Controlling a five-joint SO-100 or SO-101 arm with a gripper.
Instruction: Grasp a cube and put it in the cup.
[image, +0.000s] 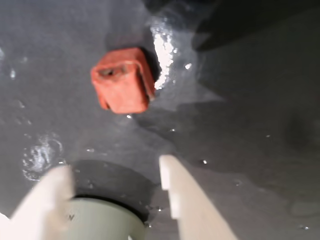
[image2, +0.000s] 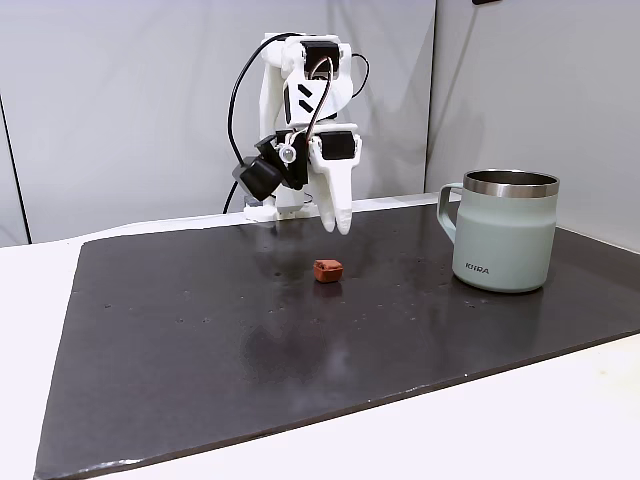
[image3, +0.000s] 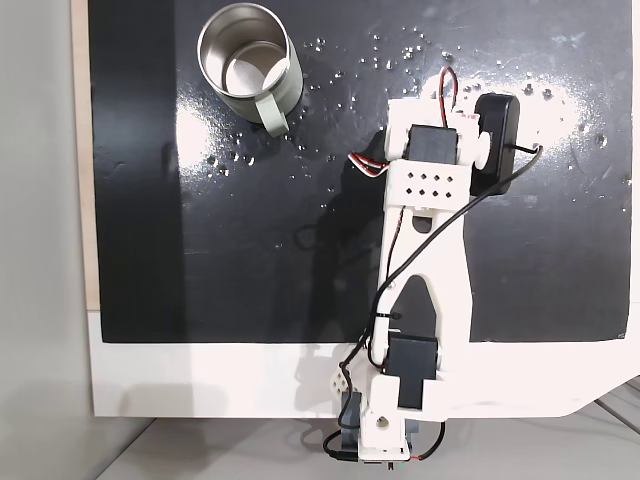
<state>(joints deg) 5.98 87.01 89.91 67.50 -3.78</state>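
Observation:
The small brick-red cube (image: 122, 80) (image2: 327, 270) lies alone on the black mat, near its middle. My gripper (image2: 336, 226) (image: 115, 167) hangs a little above and behind it with its white fingers pointing down, open and empty. In the wrist view the cube sits beyond the fingertips, slightly left of centre. The pale grey-green cup (image2: 505, 240) (image3: 290, 82) stands upright on the mat, well to the right of the cube in a fixed view, handle toward the arm. Its lower part (image: 100, 222) shows between my fingers in the wrist view. Seen from above, the arm covers the cube.
The black glossy mat (image2: 200, 330) lies on a white table (image2: 500, 430). My arm's base (image2: 270, 210) stands at the mat's far edge, before a grey wall. Wet-looking specks (image3: 400, 55) dot the mat near the cup.

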